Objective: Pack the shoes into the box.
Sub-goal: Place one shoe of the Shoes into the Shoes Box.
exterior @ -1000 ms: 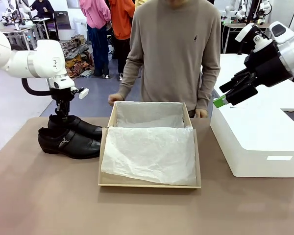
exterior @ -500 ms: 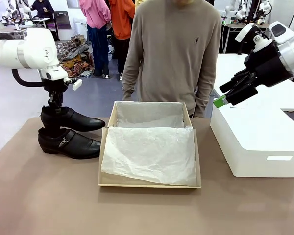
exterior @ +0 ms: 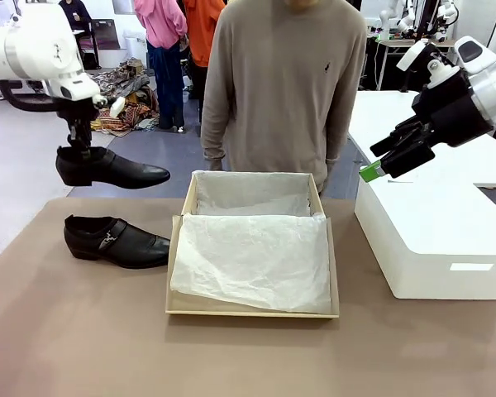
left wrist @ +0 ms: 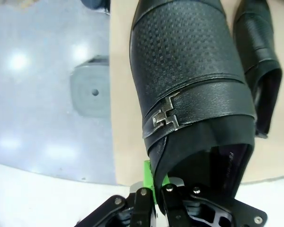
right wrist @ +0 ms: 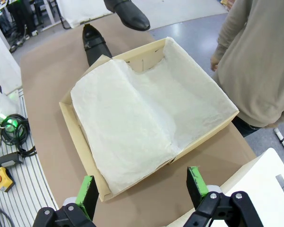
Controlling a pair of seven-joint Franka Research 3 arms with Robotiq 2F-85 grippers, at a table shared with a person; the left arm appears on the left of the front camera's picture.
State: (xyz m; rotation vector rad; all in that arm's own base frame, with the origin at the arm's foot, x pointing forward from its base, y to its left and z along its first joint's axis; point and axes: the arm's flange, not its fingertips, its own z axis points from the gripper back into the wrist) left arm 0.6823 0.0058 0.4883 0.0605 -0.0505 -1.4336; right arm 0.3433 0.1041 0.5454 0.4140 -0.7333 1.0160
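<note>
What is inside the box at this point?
White tissue paper lines the box and spreads over its front half. Whatever lies under the paper is covered. One shoe sits on the table beside it; the left gripper holds the other shoe aloft.

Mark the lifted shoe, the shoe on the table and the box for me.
lifted shoe [exterior: 116,170], front view, on the middle of its upper.
shoe on the table [exterior: 109,238], front view, on its buckled side strap.
box [exterior: 250,313], front view, on its near cardboard rim.

Tissue-lined box [right wrist: 81,142] beyond end effector [right wrist: 141,175]
</note>
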